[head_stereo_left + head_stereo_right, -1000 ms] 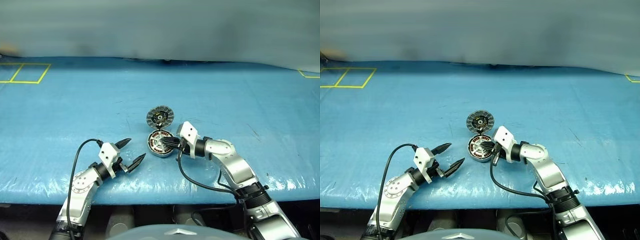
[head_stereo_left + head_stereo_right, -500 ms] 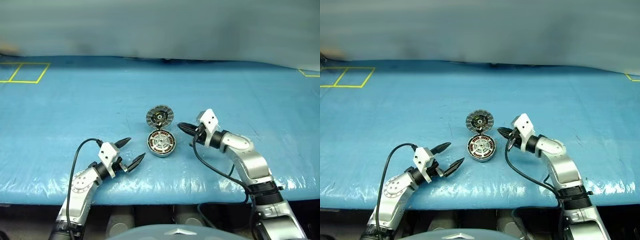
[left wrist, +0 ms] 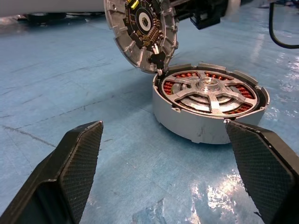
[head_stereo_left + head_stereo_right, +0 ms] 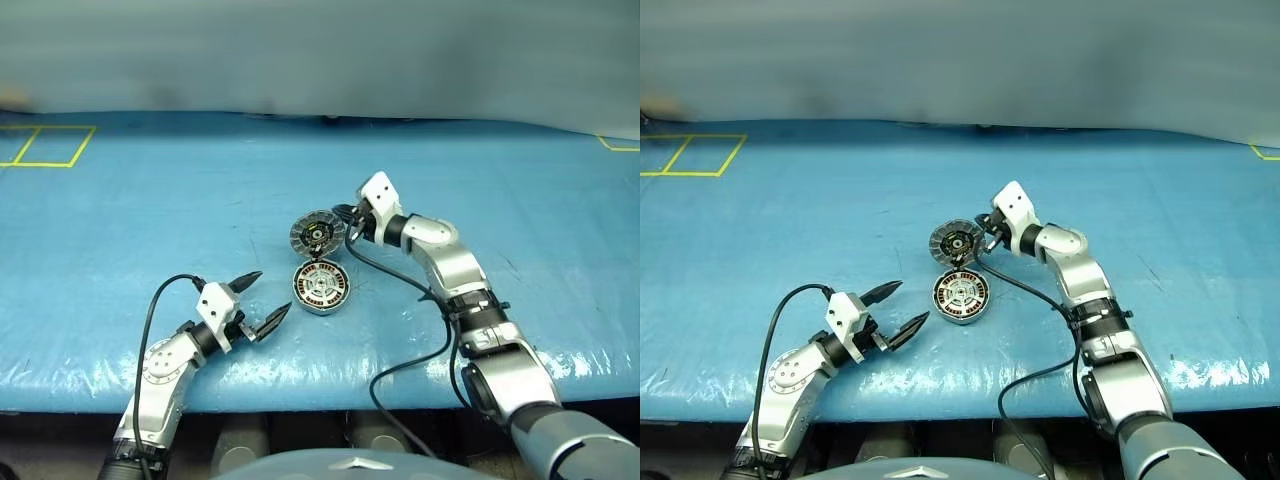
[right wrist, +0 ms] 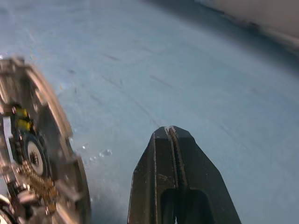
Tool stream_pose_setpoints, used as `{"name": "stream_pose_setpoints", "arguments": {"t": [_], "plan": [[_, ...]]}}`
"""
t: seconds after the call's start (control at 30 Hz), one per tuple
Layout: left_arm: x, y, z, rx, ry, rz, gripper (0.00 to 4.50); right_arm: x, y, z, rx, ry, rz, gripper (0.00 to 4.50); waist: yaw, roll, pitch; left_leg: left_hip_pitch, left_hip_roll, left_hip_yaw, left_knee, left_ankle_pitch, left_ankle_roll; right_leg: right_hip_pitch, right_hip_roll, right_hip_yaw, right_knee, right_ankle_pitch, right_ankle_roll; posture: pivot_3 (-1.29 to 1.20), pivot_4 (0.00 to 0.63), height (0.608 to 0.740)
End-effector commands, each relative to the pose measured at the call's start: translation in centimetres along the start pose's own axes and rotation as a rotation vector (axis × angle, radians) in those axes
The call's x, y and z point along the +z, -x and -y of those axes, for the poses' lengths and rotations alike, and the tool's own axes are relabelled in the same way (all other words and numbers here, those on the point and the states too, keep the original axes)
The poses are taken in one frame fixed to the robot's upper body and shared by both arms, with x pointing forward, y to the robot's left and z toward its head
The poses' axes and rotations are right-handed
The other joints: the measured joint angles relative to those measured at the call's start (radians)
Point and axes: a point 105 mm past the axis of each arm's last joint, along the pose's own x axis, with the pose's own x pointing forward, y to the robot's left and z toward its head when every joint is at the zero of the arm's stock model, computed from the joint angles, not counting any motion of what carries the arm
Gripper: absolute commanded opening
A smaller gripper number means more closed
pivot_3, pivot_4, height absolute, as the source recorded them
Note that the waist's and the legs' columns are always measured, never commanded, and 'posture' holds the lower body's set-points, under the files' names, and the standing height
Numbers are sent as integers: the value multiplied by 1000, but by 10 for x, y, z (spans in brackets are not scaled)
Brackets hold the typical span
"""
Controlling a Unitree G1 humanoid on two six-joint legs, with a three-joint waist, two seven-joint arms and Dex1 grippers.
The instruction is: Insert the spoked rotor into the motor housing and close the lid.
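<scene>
Rotor sits down inside the housing already, silver spokes and hub facing up with the copper windings peeking out around them. Housing is flat on the blue table cover, roughly in the middle of the near half, between the two arms.

Lid is not shut. It stands up on edge at the far side of the housing, joined at the rim, ribbed inside face with the dark centre turned toward the robot. From the left wrist view you can see it leaning a bit back from the housing.

Right claw is pinched fully closed, nothing between the fingers. It sits right by the lid's right edge, up at about lid height, pointing in toward it from the right. Can't tell for sure if the tips actually touch the lid or are just beside it. In the right wrist view the closed fingers point along past the lid's rim.

Left claw is spread wide, holding nothing, parked low near the front edge of the table, to the left of the housing and clear of it, tips aimed toward the housing.

Yellow tape lines mark boxes at the far left corner of the cover.
</scene>
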Motion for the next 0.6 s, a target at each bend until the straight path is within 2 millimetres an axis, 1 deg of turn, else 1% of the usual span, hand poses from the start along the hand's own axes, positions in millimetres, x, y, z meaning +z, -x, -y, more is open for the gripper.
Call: {"name": "stream_pose_setpoints", "arguments": {"t": [0.03,0.13,0.17,0.27,0.3,0.43,0.53,0.6], "plan": [[8,3,-2,19,-32,27,4500,31,-5,-6,118,-20,114,25,1,0,0,0,0,0,-1,0,0,0,0,0,0,0,0,0,150,740],[7,4,-1,29,-29,25,4500,39,-6,-18,228,-20,129,25,4,0,0,0,0,0,-2,0,0,0,0,0,-1,0,-1,0,150,740],[7,5,-1,34,-29,24,4500,40,-4,-27,292,0,121,25,4,0,0,0,0,-1,-2,0,0,0,0,-1,-1,0,-1,0,150,740],[6,7,-2,45,-27,22,4500,38,6,-47,443,53,94,25,4,1,1,0,0,0,-2,0,0,-1,0,-1,-1,-1,-1,0,150,740],[6,7,-2,47,-27,21,4500,36,9,-51,467,70,82,25,4,1,1,0,0,-1,-2,0,0,-1,0,-1,-1,-1,-1,0,150,740],[5,8,-2,50,-26,21,4500,20,20,-61,500,167,-5,25,5,1,1,0,0,-1,-2,0,0,-1,0,-1,0,-2,-1,0,150,740],[6,7,-3,48,-27,21,4500,9,31,-73,540,187,-36,25,6,1,1,0,0,-1,-2,0,0,-1,0,-1,0,-3,1,0,150,740],[6,6,-3,42,-26,20,4500,-3,37,-78,541,227,-87,25,7,1,1,0,0,-1,-2,0,0,-1,0,-1,0,-3,1,0,150,740]]}}
